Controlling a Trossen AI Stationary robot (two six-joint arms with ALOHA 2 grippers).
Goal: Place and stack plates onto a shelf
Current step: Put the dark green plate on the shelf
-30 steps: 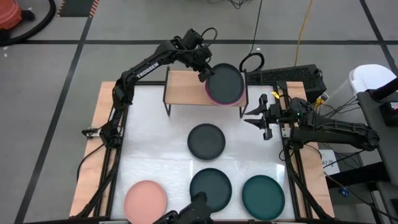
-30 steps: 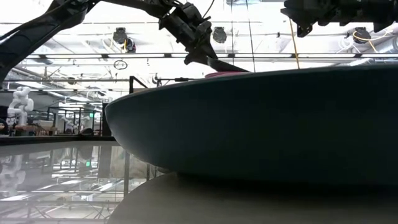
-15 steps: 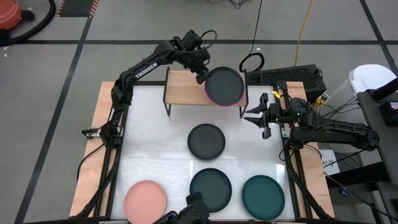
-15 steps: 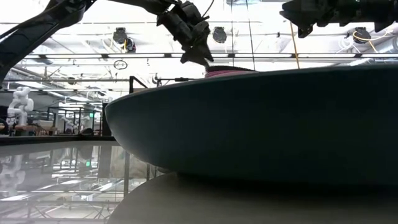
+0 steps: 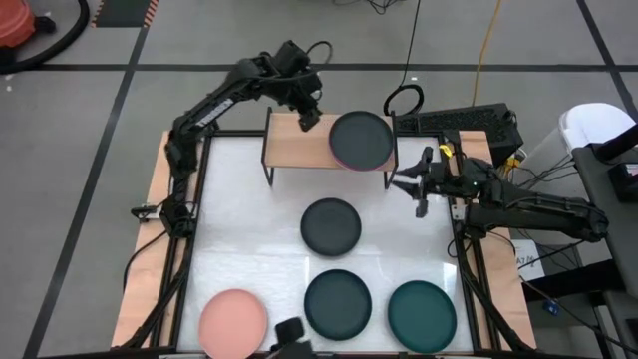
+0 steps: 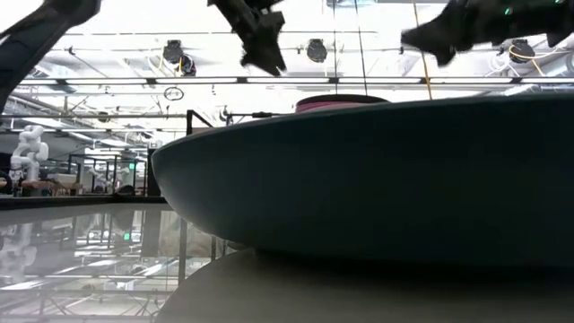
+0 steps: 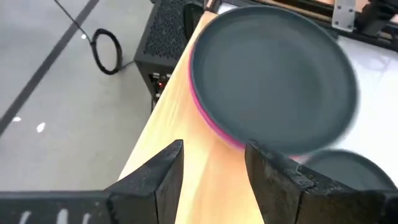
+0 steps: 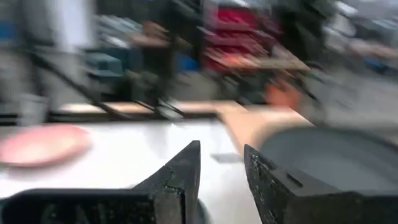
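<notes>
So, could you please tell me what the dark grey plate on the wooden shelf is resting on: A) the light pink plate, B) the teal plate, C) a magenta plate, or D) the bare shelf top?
C: on the shelf, the dark grey plate sits on a magenta plate, whose rim shows beneath it in the left wrist view.

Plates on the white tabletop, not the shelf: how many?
4. Dark plate at centre; along the near edge, pink plate, dark plate and teal plate. Shelf stack excluded; its hidden lower plates can't be counted.
</notes>
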